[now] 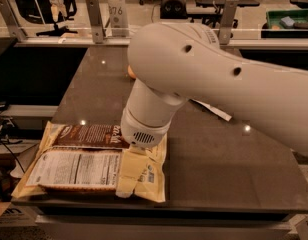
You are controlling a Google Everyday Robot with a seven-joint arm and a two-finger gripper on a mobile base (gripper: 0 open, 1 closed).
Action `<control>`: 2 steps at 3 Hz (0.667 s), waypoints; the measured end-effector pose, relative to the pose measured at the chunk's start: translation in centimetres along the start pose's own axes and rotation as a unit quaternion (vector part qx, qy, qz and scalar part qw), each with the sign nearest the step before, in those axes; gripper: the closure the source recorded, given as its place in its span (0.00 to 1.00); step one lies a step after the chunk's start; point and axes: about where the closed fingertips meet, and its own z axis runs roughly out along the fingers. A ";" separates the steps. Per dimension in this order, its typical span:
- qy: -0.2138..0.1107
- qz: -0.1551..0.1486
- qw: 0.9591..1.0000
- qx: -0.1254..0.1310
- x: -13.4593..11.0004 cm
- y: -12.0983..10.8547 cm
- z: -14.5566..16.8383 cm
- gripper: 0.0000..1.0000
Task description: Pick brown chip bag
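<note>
The brown chip bag (79, 159) lies flat at the table's front left corner. It is dark brown on top, with cream-yellow edges and a white nutrition-label panel (74, 168) facing up. My gripper (138, 156) is at the end of the big white arm (194, 69). It hangs down at a slight tilt over the right part of the bag, at or just above its surface. The wrist housing hides most of the gripper.
The dark table (219, 164) ends close in front of the bag. A sliver of an orange ball (130, 72) and a pale strip of another bag (214, 111) peek out from behind the arm. Metal rail posts (94, 19) stand at the table's back edge.
</note>
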 end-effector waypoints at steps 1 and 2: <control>0.002 -0.005 1.000 0.003 -0.1 -0.1 -0.5 0.41; -0.002 -0.008 1.000 0.006 -0.2 -0.2 -1.4 0.63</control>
